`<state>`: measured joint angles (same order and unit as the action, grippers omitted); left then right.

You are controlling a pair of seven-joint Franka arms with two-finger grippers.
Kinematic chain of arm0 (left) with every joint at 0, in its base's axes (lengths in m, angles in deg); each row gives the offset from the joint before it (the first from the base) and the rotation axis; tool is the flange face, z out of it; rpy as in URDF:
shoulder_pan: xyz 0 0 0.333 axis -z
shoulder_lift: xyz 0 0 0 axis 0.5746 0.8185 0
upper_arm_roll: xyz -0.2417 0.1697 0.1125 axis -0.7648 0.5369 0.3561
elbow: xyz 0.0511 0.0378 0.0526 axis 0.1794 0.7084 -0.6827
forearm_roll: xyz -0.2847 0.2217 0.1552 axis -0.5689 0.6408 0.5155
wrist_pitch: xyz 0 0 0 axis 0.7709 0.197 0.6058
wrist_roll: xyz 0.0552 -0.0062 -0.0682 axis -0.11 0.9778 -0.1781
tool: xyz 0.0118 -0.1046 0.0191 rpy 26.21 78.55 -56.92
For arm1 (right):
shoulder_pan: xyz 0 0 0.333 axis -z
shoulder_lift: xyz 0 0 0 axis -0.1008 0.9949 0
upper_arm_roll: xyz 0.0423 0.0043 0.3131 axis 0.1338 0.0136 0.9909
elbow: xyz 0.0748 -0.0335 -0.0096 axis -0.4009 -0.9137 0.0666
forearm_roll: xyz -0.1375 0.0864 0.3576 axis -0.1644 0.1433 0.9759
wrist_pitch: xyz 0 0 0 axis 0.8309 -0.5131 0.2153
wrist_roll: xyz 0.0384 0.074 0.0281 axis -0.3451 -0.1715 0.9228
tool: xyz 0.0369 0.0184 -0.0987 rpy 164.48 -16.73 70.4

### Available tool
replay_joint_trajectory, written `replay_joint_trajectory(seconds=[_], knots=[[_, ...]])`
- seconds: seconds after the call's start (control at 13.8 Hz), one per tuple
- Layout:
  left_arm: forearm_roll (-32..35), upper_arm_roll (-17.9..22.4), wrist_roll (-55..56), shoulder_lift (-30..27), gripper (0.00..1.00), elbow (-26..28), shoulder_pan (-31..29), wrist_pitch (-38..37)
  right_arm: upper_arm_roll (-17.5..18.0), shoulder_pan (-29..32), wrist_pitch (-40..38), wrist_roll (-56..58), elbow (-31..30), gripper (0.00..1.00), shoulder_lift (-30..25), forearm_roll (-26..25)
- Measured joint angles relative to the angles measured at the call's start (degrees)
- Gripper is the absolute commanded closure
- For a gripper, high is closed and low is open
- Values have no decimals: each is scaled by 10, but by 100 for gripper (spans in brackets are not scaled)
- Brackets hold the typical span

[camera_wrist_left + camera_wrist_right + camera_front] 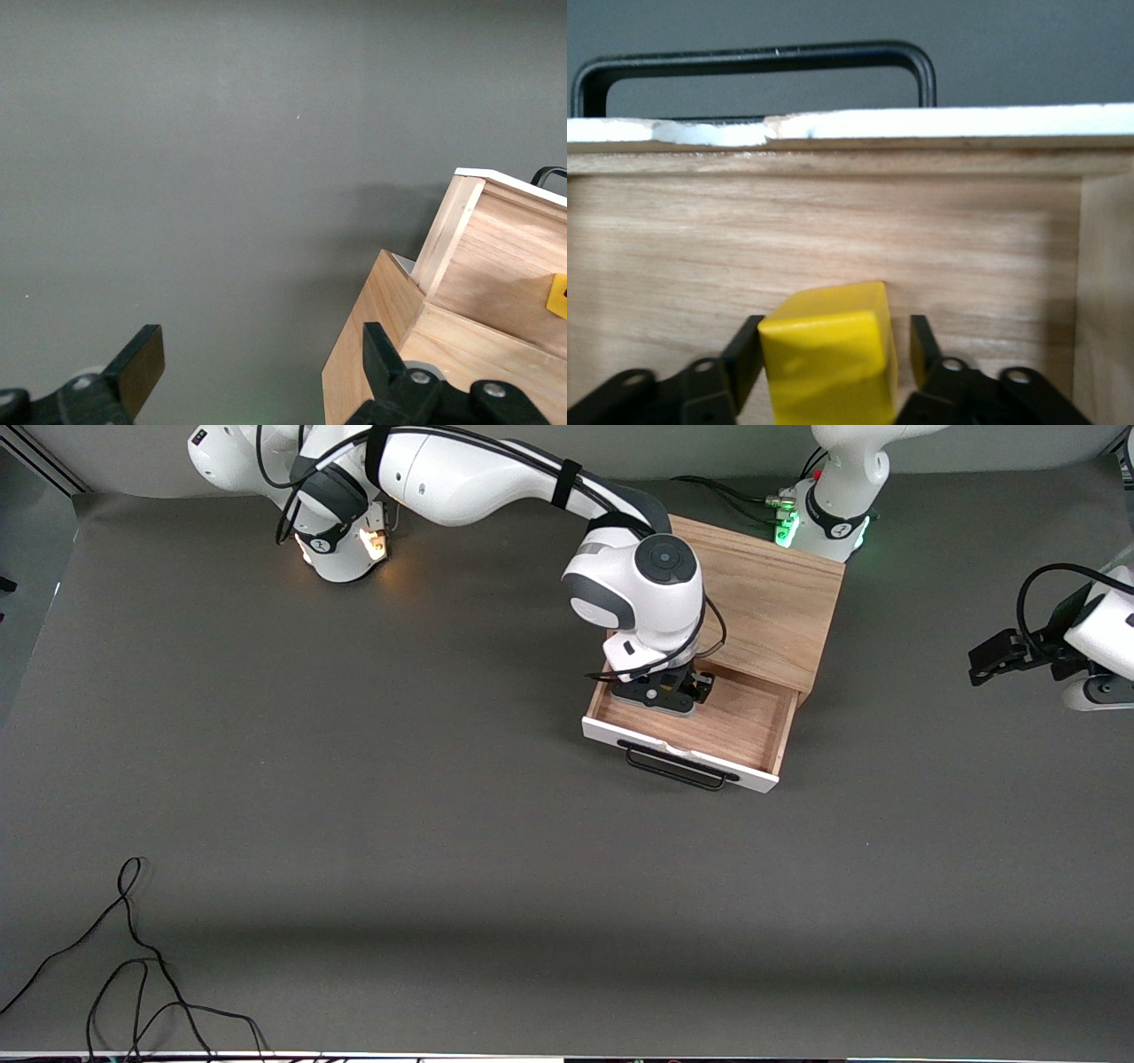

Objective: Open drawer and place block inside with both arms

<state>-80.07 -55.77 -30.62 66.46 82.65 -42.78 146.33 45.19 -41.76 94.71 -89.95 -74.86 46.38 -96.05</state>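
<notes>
The drawer [744, 722] is pulled out of the light oak box [762, 602], its white front panel and black bar handle [678, 766] facing the front camera. My right gripper [664, 691] reaches down into the drawer. In the right wrist view the yellow block [828, 354] sits on the drawer floor [833, 230] between the fingers of my right gripper [833, 354]; one finger touches it, the other stands a little apart. My left gripper [983, 662] waits open and empty past the box at the left arm's end; its wrist view shows the drawer [496, 257] and a corner of the block [558, 297].
Loose black cables [133, 957] lie on the grey table at the near corner toward the right arm's end. The right arm's forearm [496, 469] stretches over the table to the box. The left arm's green-lit base [828, 514] stands right beside the box.
</notes>
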Motion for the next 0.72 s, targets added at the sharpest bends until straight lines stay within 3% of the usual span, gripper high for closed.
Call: replay_joint_trajectory(seconds=[0.22,0.51,0.72], knots=[[0,86,0,6,0,-8,91,1,0,-4,0,-1,0,0,0,-14],[0,95,0,9,0,-13,103,1,-3,-1,-6,-1,10,0,-8,-15],[-1,95,0,10,0,-19,103,1,-6,23,-46,3,21,0,-46,-14]])
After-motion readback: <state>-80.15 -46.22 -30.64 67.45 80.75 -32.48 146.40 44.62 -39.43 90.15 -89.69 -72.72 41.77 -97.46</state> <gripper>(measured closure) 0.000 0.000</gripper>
